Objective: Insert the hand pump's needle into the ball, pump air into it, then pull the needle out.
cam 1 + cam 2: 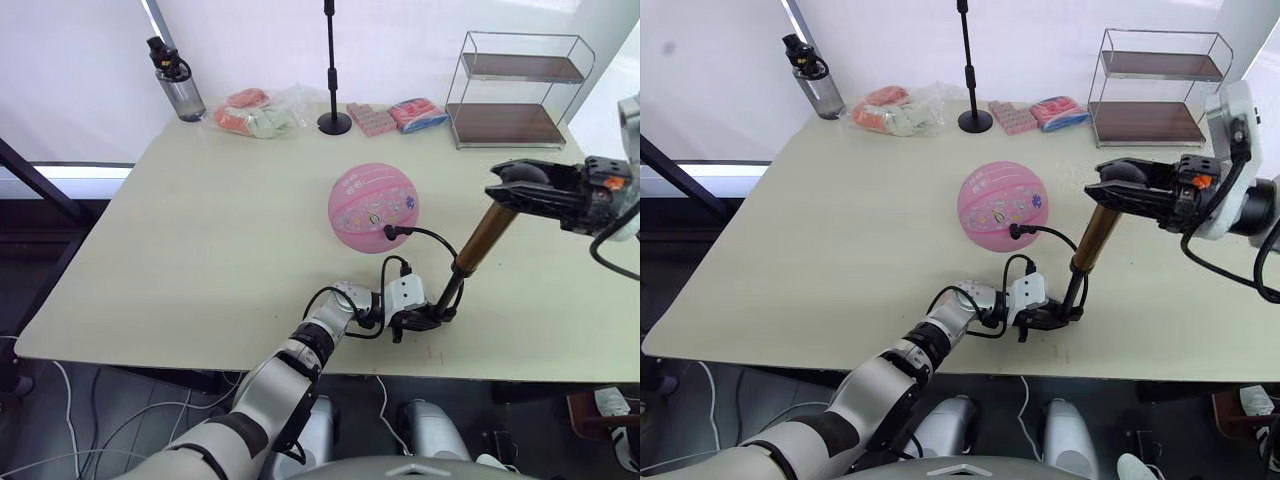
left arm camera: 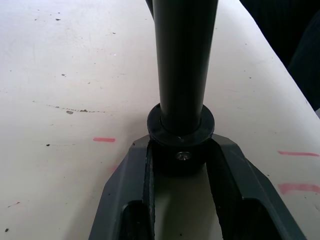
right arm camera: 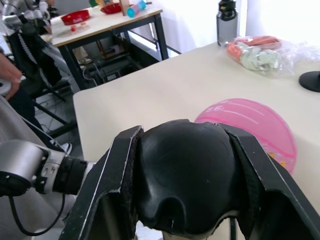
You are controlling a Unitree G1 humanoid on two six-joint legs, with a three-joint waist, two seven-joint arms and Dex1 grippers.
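Pink ball (image 1: 373, 207) resting near the middle of the pale worktop (image 1: 200, 240), with the thin black hose (image 1: 425, 236) arching from the hand pump (image 1: 478, 243) to a black fitting set against the ball's near side; the needle itself is too small to make out and is judged already inserted. The pump stands tilted, its base on the worktop near the front edge. The left gripper (image 2: 182, 165) is clenched around the black base cap (image 2: 181, 131), pinning it to the surface. The right gripper (image 3: 187, 175) is clamped on the black handle (image 3: 185, 175) at the upper end, with the bronze barrel below it. The step in hand appears to be pumping. The next move calls for a straight push of the handle along the barrel's axis, while the left gripper keeps the base from sliding and the hose slack.
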